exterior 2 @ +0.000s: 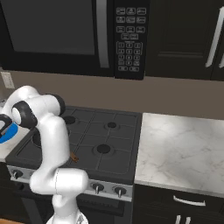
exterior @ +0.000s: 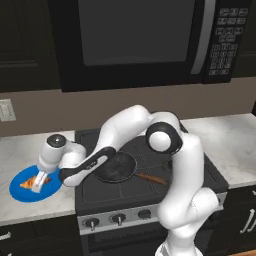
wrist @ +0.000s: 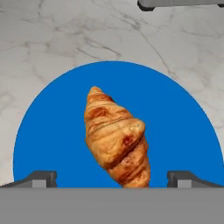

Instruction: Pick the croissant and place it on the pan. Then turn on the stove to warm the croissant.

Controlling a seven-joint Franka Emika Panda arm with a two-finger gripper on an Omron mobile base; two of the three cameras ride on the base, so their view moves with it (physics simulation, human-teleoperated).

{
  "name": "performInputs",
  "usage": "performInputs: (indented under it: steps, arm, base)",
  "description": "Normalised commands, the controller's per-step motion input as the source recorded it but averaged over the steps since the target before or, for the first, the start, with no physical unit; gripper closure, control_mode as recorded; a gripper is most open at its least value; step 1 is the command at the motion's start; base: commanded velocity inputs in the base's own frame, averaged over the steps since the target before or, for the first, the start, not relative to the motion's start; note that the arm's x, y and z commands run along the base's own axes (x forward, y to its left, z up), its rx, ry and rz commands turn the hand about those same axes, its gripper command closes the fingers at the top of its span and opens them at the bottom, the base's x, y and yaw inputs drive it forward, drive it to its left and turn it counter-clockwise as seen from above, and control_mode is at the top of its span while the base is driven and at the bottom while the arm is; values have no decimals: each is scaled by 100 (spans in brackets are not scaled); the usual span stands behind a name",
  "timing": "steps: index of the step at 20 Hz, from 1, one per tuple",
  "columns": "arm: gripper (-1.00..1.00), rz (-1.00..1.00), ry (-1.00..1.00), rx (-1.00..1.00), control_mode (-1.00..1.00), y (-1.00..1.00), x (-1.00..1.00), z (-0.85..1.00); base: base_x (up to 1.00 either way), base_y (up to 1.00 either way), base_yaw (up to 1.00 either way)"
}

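the croissant (wrist: 117, 140) is seen lying flat on the round blue plate (wrist: 52, 131), roughly in the middle of it, and the plate is set on the pale marble counter (exterior: 20, 145) just left of the stove (exterior: 100, 195). the gripper (exterior: 38, 183) is held right above the plate, pointing down at the pastry, with its jaws spread wide and nothing held between them; in the hand view the two finger tips (wrist: 37, 178) are found well apart on either side of the croissant, not touching it. whether the tips have reached the plate surface can't really be told from these angles. the pan (exterior: 116, 167) is parked on the front left burner, partly covered by the arm's forearm, with its thin wooden handle (exterior: 152, 178) pointed off to the right across the grates. the silver strip of knobs (exterior: 118, 218) is seen along the front of the stove, and no flame can be made out under the pan. the black microwave (exterior: 135, 40) is mounted above the range, keypad on its right side. from the right base view a sliver of the blue plate (exterior 2: 8, 132) is seen past the arm's elbow.
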Motion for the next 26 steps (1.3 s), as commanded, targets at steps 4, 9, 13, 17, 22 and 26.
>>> performInputs:
  steps: [4,9,13,17,22,26]
  arm:
    - [-100,0,0,0,-100,15,42,-12]
    - [-100,0,0,0,-100,0,38,-26]
    - [-100,0,0,0,-100,0,23,-34]
    - [-100,0,0,0,-100,7,24,-32]
    - [-100,0,5,0,-100,14,2,-49]
    - [100,0,11,0,-100,13,-1,-56]
  base:
    - [0,0,0]
    - [0,0,0]
    - [0,0,0]
    - [0,0,0]
    - [0,0,0]
    - [0,0,0]
